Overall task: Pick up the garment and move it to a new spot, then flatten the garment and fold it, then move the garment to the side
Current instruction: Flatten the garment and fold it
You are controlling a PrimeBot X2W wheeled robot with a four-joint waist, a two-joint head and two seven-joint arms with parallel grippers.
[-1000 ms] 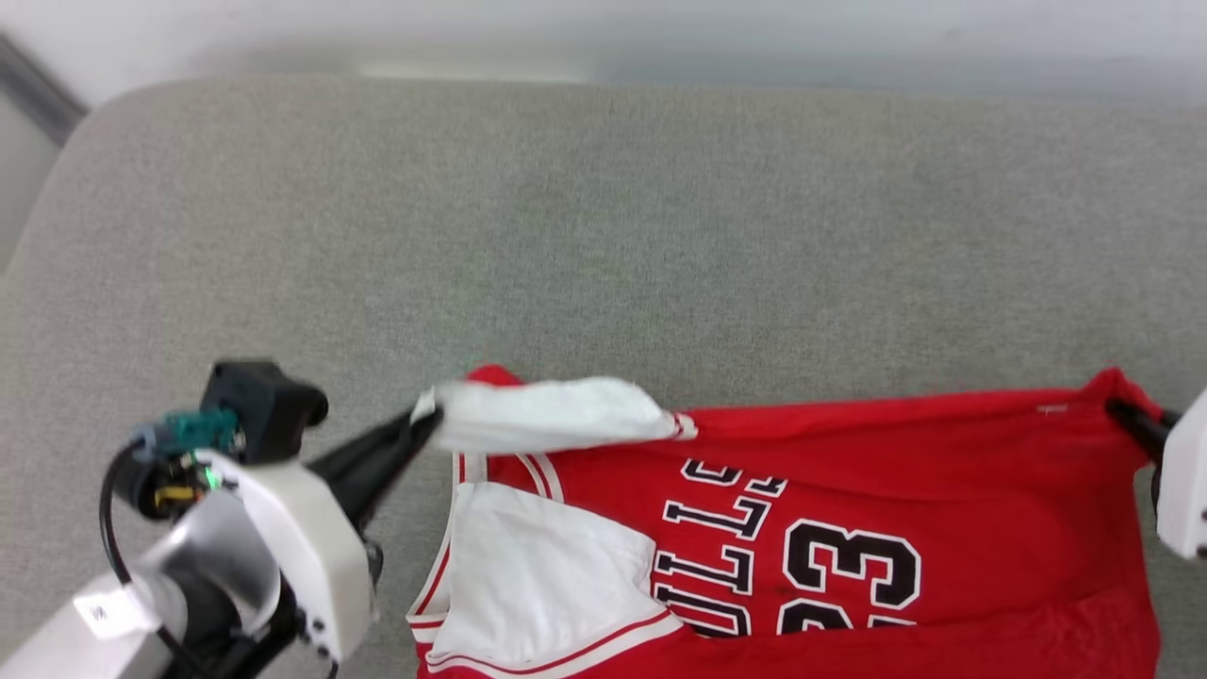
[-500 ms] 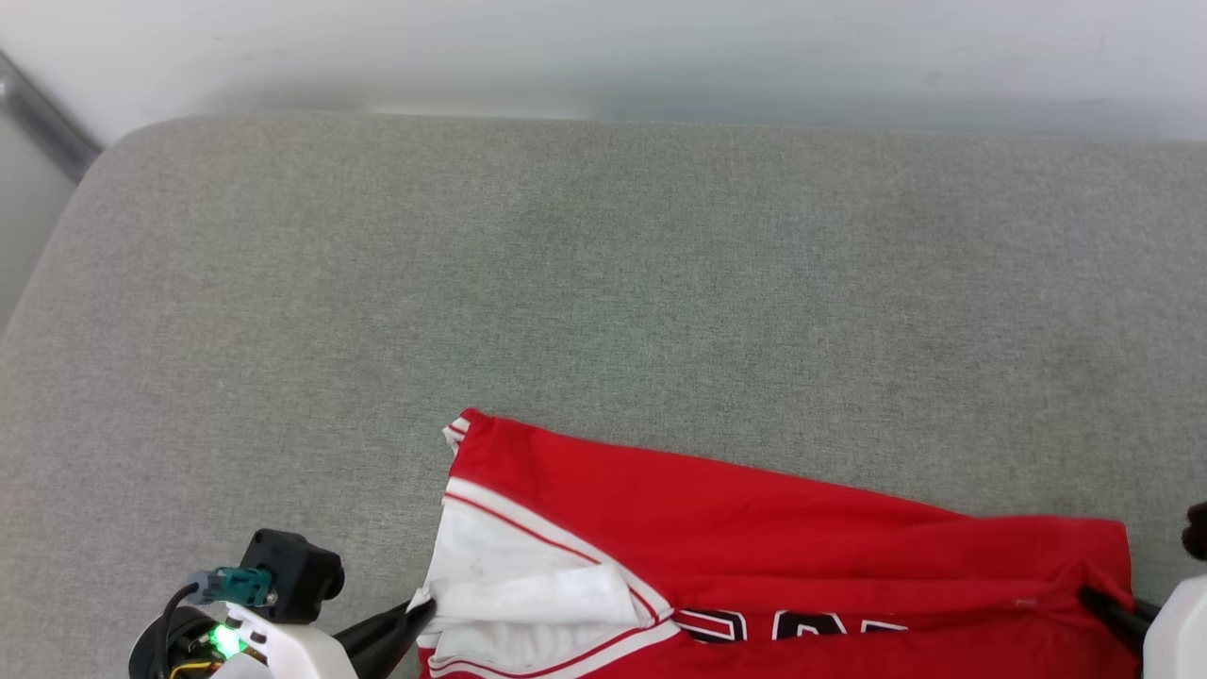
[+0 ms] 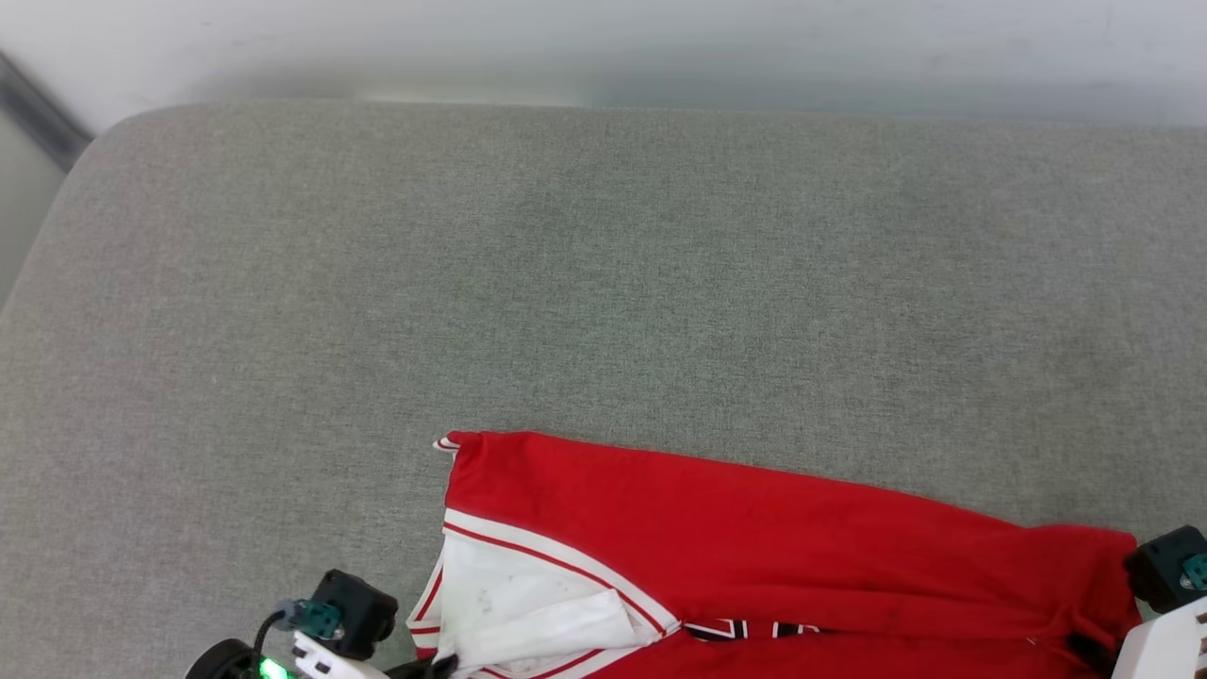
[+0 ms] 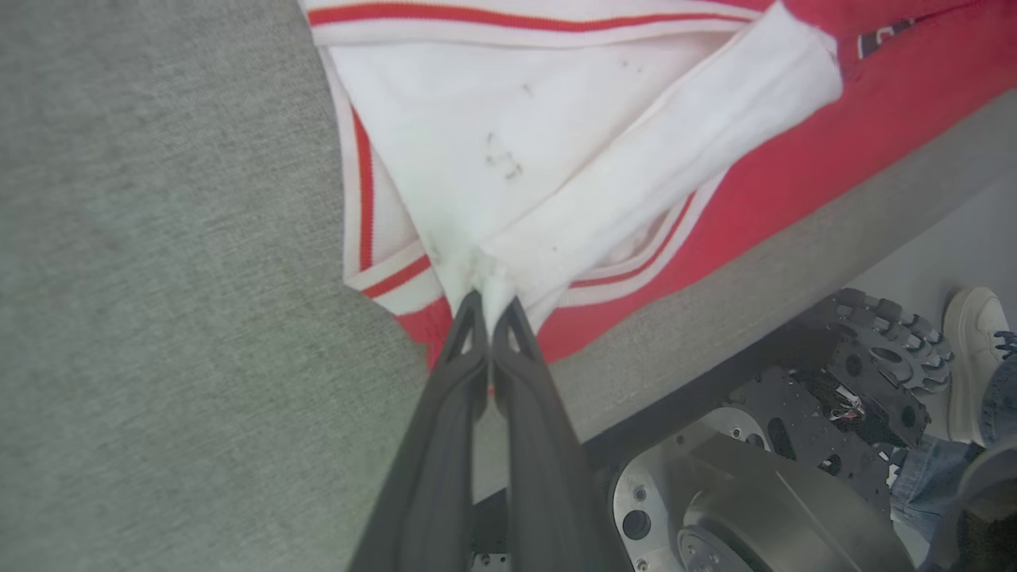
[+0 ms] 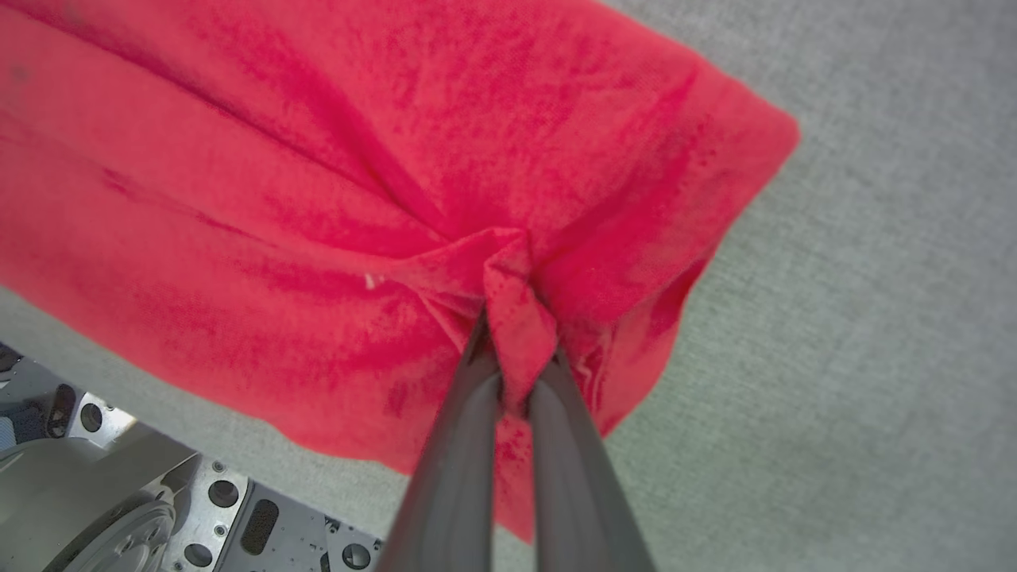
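So the red jersey [image 3: 754, 547] sits on the gray cushion [image 3: 603, 283], down near the edge closest to the robot. In the head view it runs from about the middle over to the right side. The rest of the cushion, up to the pale wall [image 3: 603, 47], is bare. A plain red layer is folded over on top, and a thin strip of black and white lettering [image 3: 745, 628] peeks out under that fold.

The left gripper [image 4: 489, 302] has its two dark fingers pressed together, pinching a bunch of the white sleeve [image 4: 493, 143] at the left end of the jersey, right by the red and white striped trim. The sleeve has a few small dark specks on it.

The right gripper [image 5: 516, 357] is doing the same at the other end. Its fingers are clamped on a puckered bit of red cloth at the right corner, and creases fan out from the pinch.

In the left wrist view, the robot's metal base [image 4: 755, 492] shows below the cushion edge. Beside it are a person's white shoe [image 4: 973, 349] and a bit of blue jeans.
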